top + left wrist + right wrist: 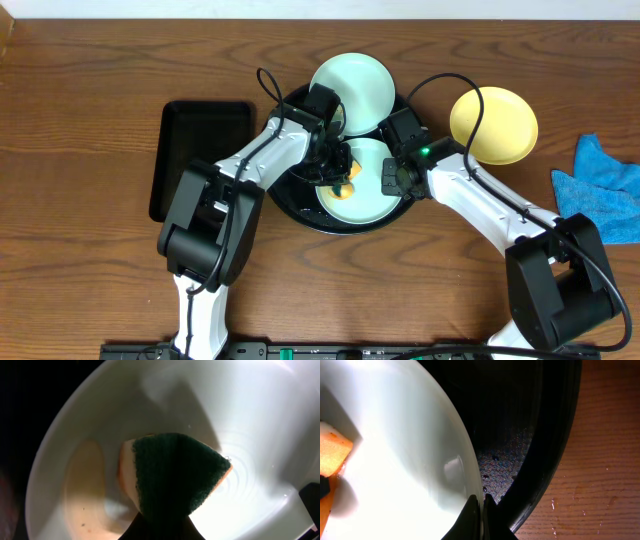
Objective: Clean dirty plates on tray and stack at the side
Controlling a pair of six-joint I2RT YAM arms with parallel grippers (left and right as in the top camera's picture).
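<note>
A pale mint-blue plate (372,185) lies in the round black tray (290,205). My left gripper (338,172) is shut on a green-and-yellow sponge (175,472) and presses it on this plate (240,435), beside a brownish smear (85,485). My right gripper (392,178) is shut on the plate's right rim (465,465), over the tray (545,435). A second mint-blue plate (352,88) rests on the tray's far edge. The yellow plate (493,124) sits on the table to the right.
A smaller rectangular black tray (200,155) lies left of the round tray. A blue cloth (605,185) lies at the right edge of the wooden table (80,120).
</note>
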